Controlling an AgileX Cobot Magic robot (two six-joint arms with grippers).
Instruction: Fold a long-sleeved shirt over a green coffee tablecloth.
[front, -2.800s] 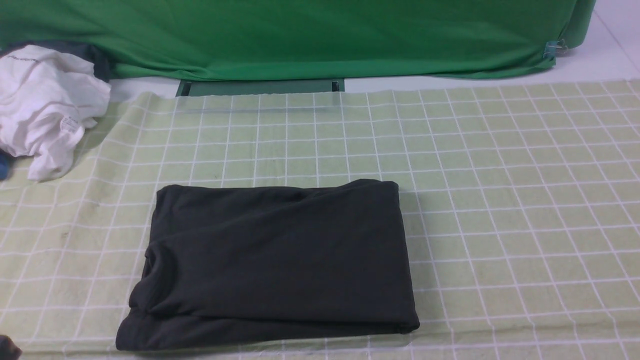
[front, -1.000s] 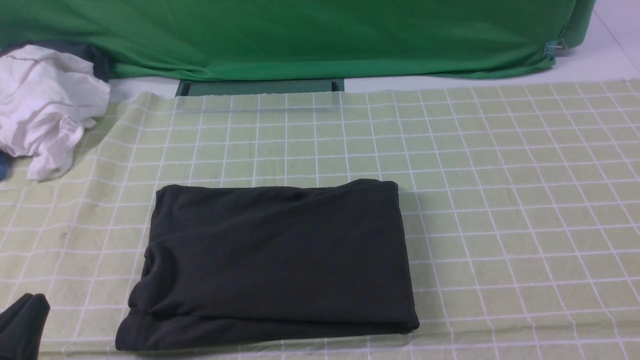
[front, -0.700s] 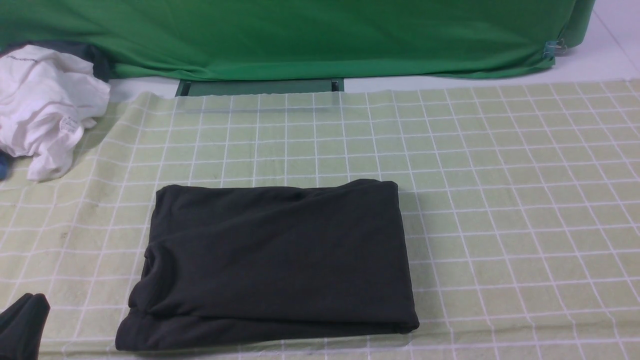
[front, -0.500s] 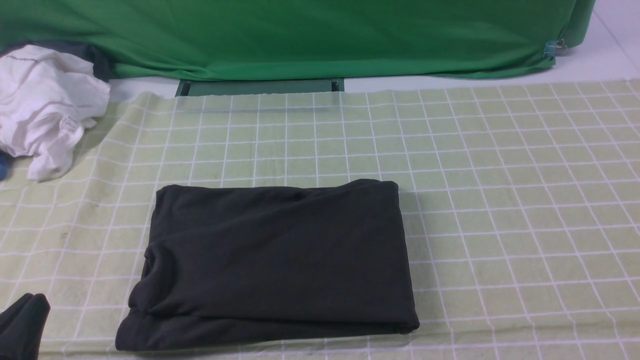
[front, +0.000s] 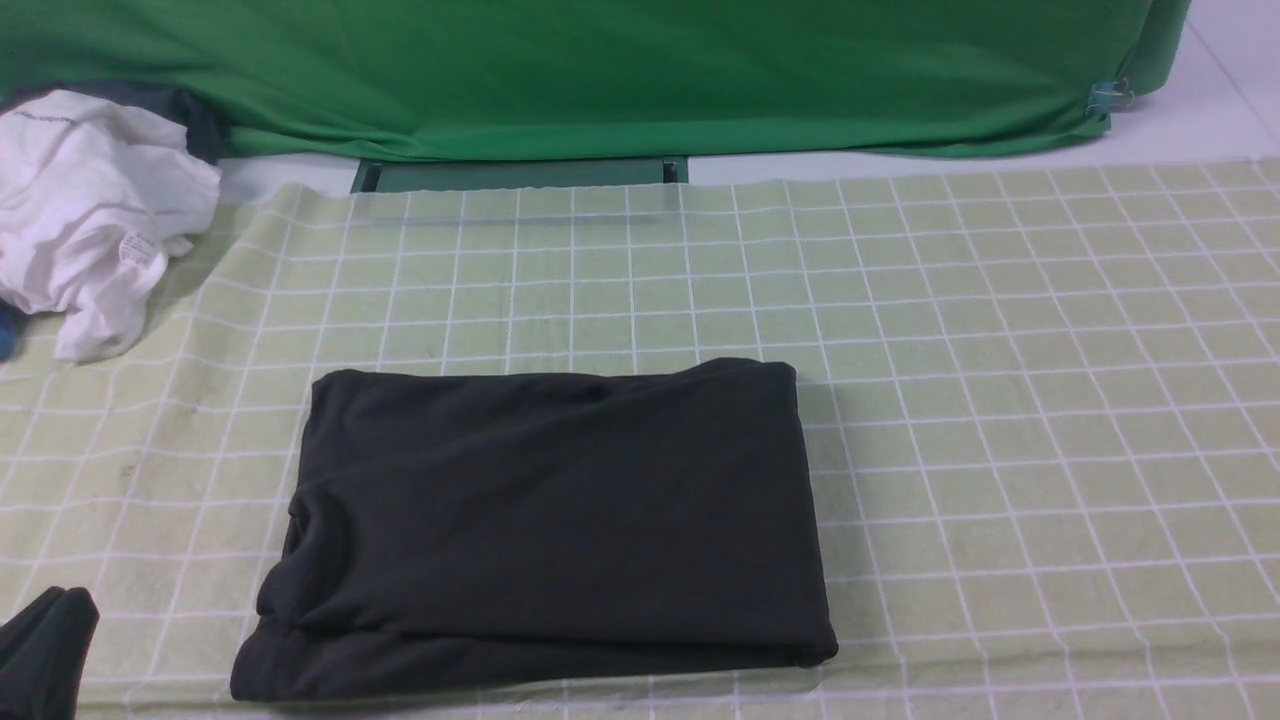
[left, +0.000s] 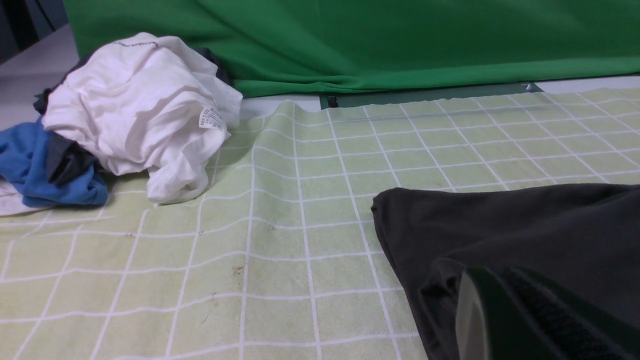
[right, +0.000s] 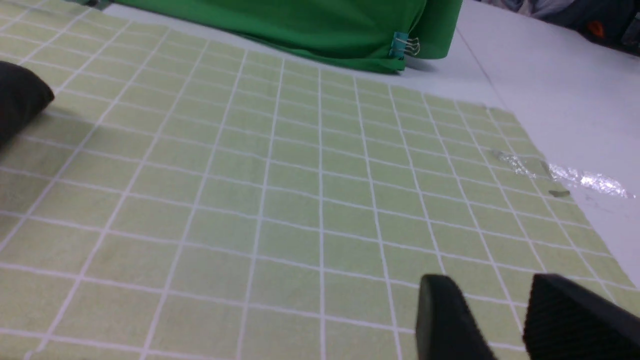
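1. Two grippers: we are keeping the left gripper (front: 45, 650) pressed together and empty, the right gripper (right: 505, 320) parted and empty.
2. We are seeing the long-sleeved shirt (front: 540, 520) folded on the green coffee tablecloth (front: 1000, 400), long axis left-right, nearer our left arm.

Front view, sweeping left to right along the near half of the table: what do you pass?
Left gripper at the near-left corner → folded long-sleeved shirt → bare green coffee tablecloth out to the right edge.

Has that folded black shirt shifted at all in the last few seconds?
No. The long-sleeved shirt sits on the same grid lines of the green coffee tablecloth as before.
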